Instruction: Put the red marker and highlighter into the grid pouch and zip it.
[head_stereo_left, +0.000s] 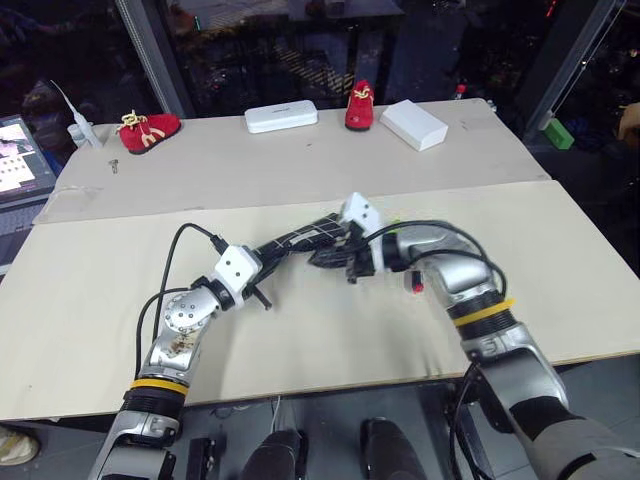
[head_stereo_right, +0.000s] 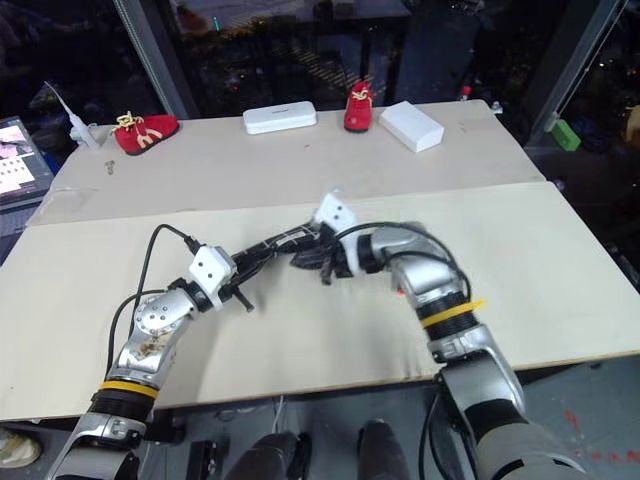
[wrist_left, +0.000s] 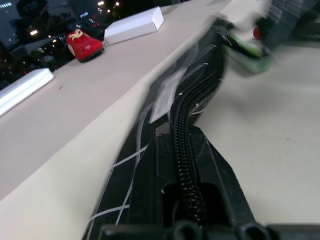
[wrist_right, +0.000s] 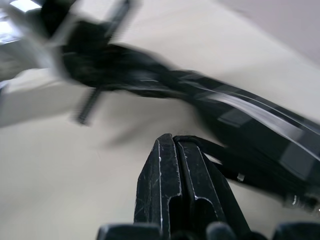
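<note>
The grid pouch (head_stereo_left: 300, 238) hangs stretched above the table between my two grippers. My left gripper (head_stereo_left: 272, 250) is shut on its near end; in the left wrist view the fingers (wrist_left: 220, 180) clamp the pouch (wrist_left: 200, 85) along its zipper. My right gripper (head_stereo_left: 333, 255) is shut at the other end, and in the right wrist view a black loop (wrist_right: 220, 152) runs from its closed fingers (wrist_right: 170, 170) to the pouch (wrist_right: 260, 125). A blurred light-green shape, likely the highlighter (wrist_left: 246, 50), lies at the pouch's far end. I cannot tell whether the small red spot (head_stereo_left: 416, 285) by my right forearm is the red marker.
Along the table's back edge stand two red shoes (head_stereo_left: 148, 130) (head_stereo_left: 360, 105), a white case (head_stereo_left: 281, 117) and a white box (head_stereo_left: 414, 124). A green block (head_stereo_left: 558, 133) sits beyond the right corner. A screen (head_stereo_left: 20, 160) lies off the left edge.
</note>
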